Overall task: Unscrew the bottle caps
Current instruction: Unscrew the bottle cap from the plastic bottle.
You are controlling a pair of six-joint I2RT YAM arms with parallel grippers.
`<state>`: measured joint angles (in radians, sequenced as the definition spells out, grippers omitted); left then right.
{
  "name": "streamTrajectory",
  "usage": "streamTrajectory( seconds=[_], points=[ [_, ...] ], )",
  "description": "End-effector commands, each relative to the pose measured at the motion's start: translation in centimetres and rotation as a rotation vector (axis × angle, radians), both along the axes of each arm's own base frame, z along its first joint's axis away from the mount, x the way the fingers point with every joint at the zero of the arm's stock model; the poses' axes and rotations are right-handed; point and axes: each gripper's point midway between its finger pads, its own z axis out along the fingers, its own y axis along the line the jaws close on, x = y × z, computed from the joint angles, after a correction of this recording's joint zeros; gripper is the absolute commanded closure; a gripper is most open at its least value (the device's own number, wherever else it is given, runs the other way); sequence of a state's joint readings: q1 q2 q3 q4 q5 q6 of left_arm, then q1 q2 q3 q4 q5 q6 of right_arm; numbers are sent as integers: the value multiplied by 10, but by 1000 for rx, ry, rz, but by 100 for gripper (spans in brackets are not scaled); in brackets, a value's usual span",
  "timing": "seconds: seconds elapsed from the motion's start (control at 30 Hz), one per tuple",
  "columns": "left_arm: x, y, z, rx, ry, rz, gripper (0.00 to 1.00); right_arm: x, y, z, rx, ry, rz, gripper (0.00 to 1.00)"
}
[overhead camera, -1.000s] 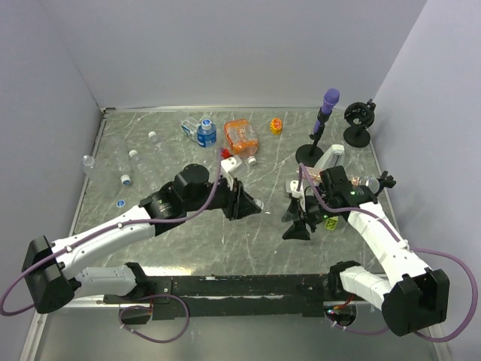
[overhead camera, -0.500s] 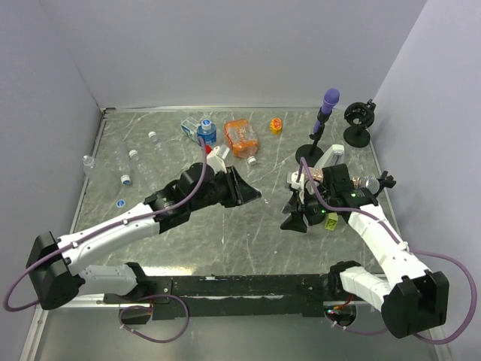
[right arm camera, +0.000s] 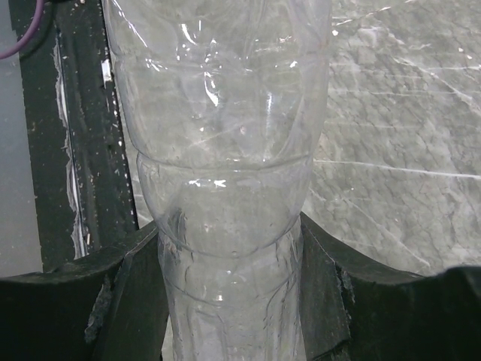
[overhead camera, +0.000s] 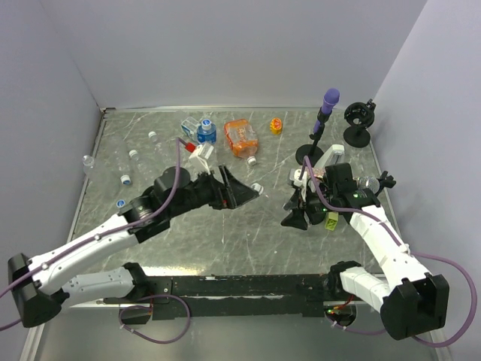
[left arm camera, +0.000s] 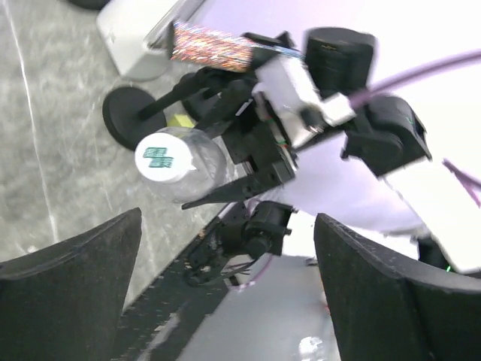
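Observation:
My right gripper [overhead camera: 294, 213] is shut on the waist of a clear plastic bottle [right arm camera: 225, 173], with fingers [right arm camera: 128, 301] pressed on both sides. The bottle points toward the left arm. A white cap [overhead camera: 258, 188] with a green mark [left arm camera: 158, 156] sits at that end of the bottle. My left gripper [overhead camera: 245, 192] is open just left of that cap and apart from it. Nothing is between its fingers [left arm camera: 71, 263] in the left wrist view. More clear bottles [overhead camera: 132, 160] and a loose blue cap [overhead camera: 126, 180] lie at the table's left.
At the back lie a blue-labelled bottle [overhead camera: 205, 134], an orange container [overhead camera: 240, 138] with a white cap and a small yellow piece [overhead camera: 276, 125]. A purple-topped black stand [overhead camera: 323, 120] and a second black stand [overhead camera: 357, 124] are at back right, close behind the right arm.
My left gripper has gone from nearly shut to wide open and drawn back left, uncovering the white cap. The right gripper has stayed shut on the bottle, barely moving.

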<state>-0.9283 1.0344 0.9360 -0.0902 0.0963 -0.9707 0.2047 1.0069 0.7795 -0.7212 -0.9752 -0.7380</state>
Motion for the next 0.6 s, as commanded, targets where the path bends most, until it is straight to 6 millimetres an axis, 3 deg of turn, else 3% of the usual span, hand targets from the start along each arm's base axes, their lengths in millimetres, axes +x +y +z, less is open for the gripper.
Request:
streamTrajectory(
  seconds=[0.0,0.2,0.3,0.5,0.57],
  points=[
    [-15,15,13,76,-226,-106,3,-2,1,9,17,-54,40,90],
    [-51,23,-3,211,-760,-442,3,-25,7,17,65,-86,170,88],
    [-54,23,-1,229,-984,-494,3,-33,8,18,83,-99,206,88],
    [-44,5,-1,251,-1051,-551,1,-38,8,17,86,-95,225,87],
    [-41,-1,-3,253,-1046,-569,7,-38,8,17,88,-90,228,87]
  ],
)
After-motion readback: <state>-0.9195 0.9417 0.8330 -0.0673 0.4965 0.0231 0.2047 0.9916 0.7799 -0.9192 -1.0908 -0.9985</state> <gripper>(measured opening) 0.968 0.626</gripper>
